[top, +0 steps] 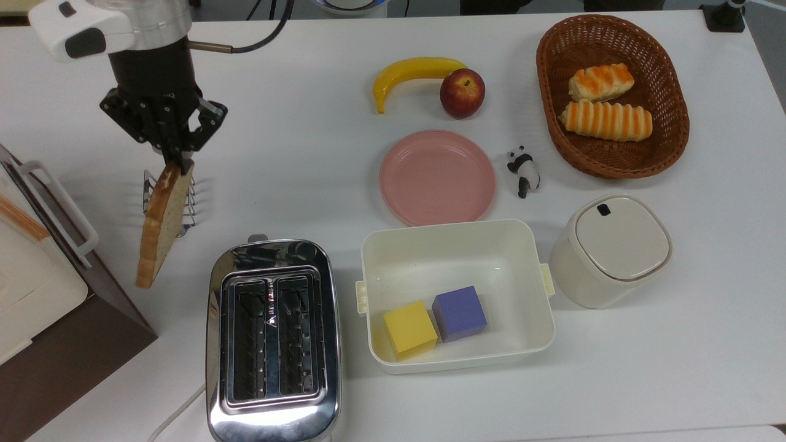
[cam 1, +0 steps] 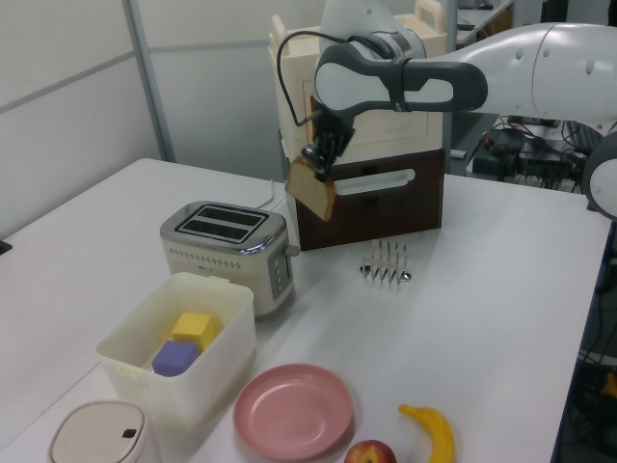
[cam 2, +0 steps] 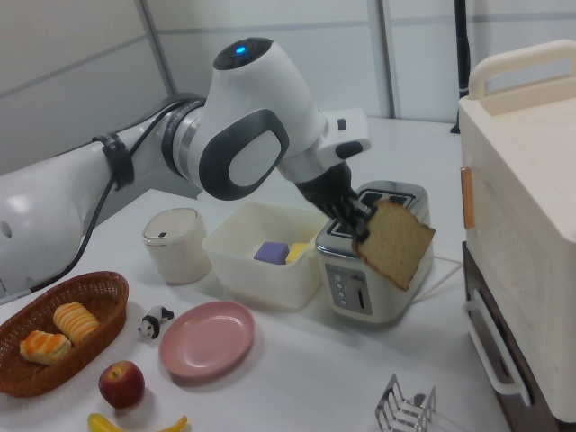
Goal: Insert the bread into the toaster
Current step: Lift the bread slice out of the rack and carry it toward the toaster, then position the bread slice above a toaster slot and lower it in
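I have the chrome toaster (top: 273,341) waiting with both slots empty, wire toast rack (top: 178,196) near it. My gripper (top: 175,161) pinches the bread slice (top: 161,224) by its crust, hanging aloft beside the toaster, edge downward, I judge for slotting.
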